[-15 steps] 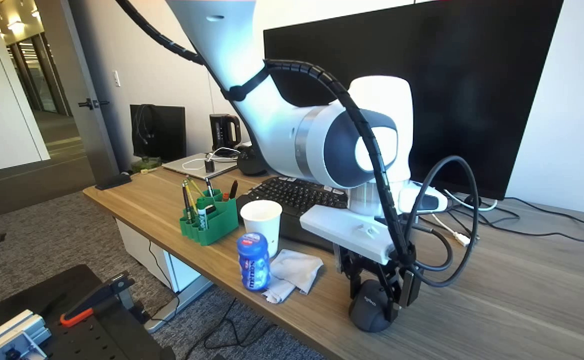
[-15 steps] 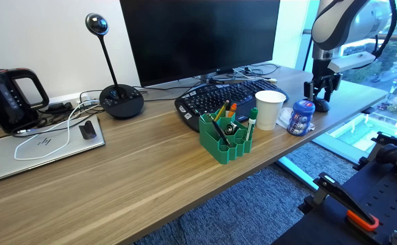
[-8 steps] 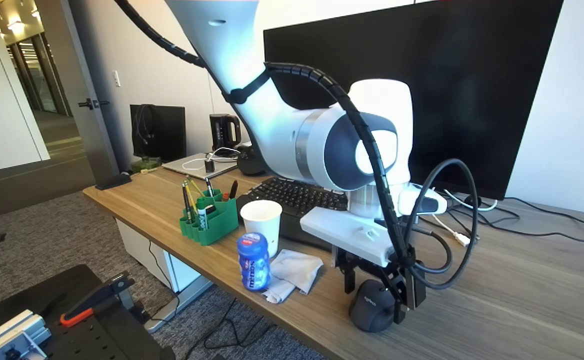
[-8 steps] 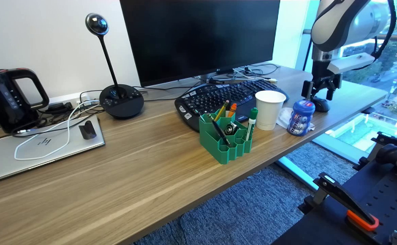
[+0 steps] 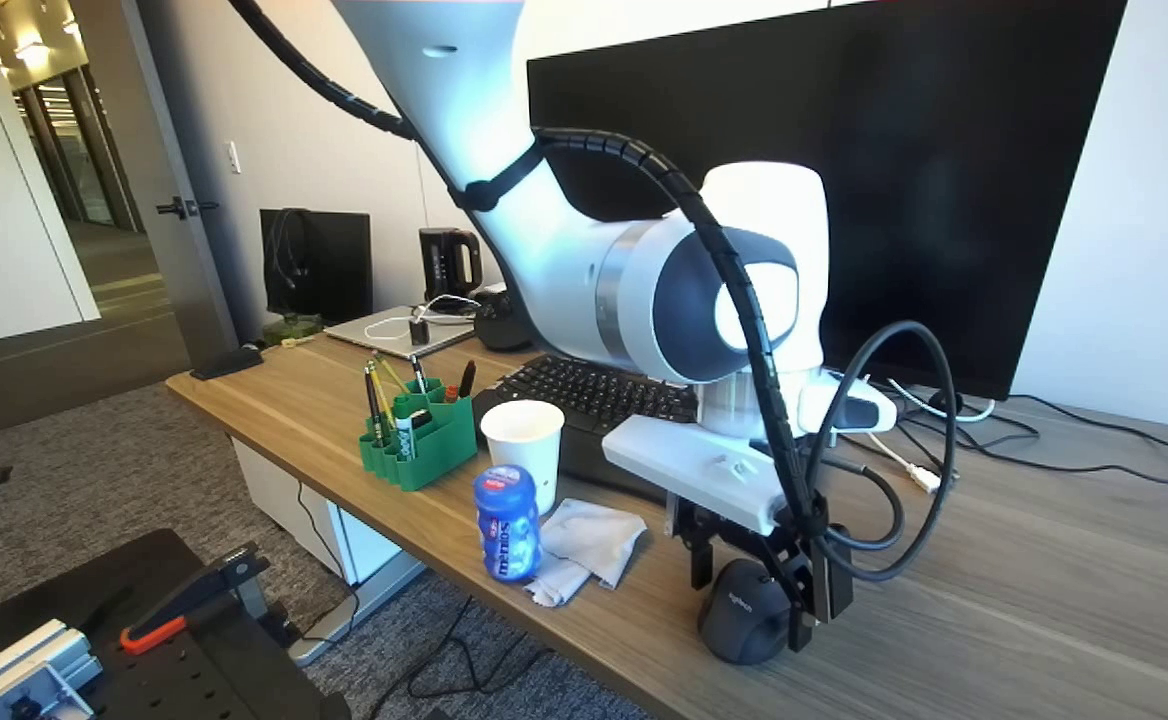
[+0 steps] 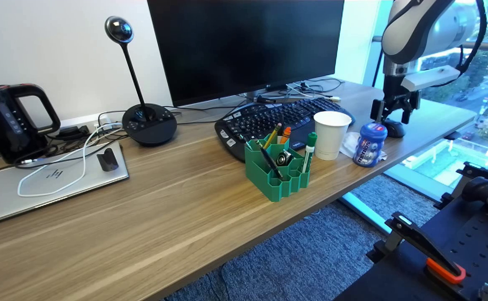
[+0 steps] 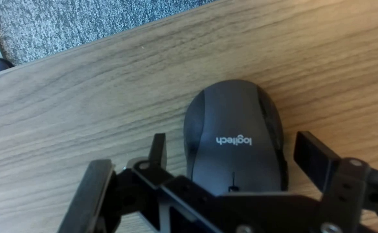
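A dark grey Logitech mouse [image 7: 234, 113] lies on the wooden desk, its logo upside down in the wrist view. My gripper [image 7: 234, 152] stands open over it, one finger on each side. Bare desk shows between each fingertip and the mouse's flanks, so nothing is held. The gripper's own linkage hides the mouse's front end there. In both exterior views the mouse [image 5: 739, 625] [image 6: 395, 129] sits under the gripper [image 5: 751, 600], near the desk's front edge.
Beside the gripper lie a crumpled white cloth [image 5: 589, 540], a blue Mentos bottle [image 5: 507, 530] and a white paper cup [image 5: 524, 430]. Behind are a black keyboard [image 6: 285, 121] and a large monitor [image 6: 252, 46]. A green pen holder [image 6: 269, 179] stands farther along. Cables [image 5: 1074, 450] trail at the back.
The fingers have spread wider apart around the mouse, and the arm has sunk very slightly. The mouse and the other things on the desk have stayed in place.
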